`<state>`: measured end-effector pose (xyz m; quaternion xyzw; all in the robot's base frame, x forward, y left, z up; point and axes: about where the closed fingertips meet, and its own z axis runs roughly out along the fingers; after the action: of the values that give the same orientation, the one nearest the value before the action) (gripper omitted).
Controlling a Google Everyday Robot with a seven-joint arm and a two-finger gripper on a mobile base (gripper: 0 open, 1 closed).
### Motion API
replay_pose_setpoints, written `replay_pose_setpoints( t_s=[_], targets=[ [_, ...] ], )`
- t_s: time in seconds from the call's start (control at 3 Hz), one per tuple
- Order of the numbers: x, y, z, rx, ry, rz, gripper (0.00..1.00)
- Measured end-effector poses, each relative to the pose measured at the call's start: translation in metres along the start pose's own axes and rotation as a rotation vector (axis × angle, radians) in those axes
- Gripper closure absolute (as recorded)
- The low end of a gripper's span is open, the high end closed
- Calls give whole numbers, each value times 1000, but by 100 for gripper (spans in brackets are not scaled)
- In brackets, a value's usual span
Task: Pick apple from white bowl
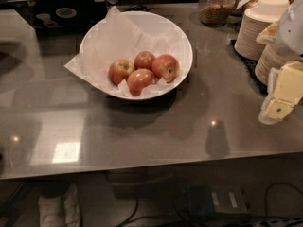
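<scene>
- The gripper (279,100) hangs at the far right edge of the view, above the bench (156,131), just in front of the stacks of paper bowls (258,32) and well apart from the white bowl (182,41).
- Apart or together? The fingers are apart; the gripper's cream housing is tilted down and to the left.
- The apple (165,67) sits at the right of the cluster in the bowl, on the crumpled paper lining (102,44). The lopsided apple (140,81) is just beside it in front, and a smaller apple (144,59) is close on its left.
- The reach looks not yet begun, so the approach is the job in hand: travel left across the bench, clear the bowl's rim, then descend from above.
- The best line is probably a grip that keeps clear of both neighbours, centred on the apple's widest part, since round fruit on loose paper could roll or slide if nudged.
</scene>
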<state>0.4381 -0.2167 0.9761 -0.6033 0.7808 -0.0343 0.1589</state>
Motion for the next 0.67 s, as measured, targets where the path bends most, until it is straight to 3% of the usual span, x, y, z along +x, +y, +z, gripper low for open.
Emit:
replay_pose_setpoints(
  t_s=[0.67],
  targets=[
    [-4, -4, -1, 22, -1, -9, 0]
  ],
)
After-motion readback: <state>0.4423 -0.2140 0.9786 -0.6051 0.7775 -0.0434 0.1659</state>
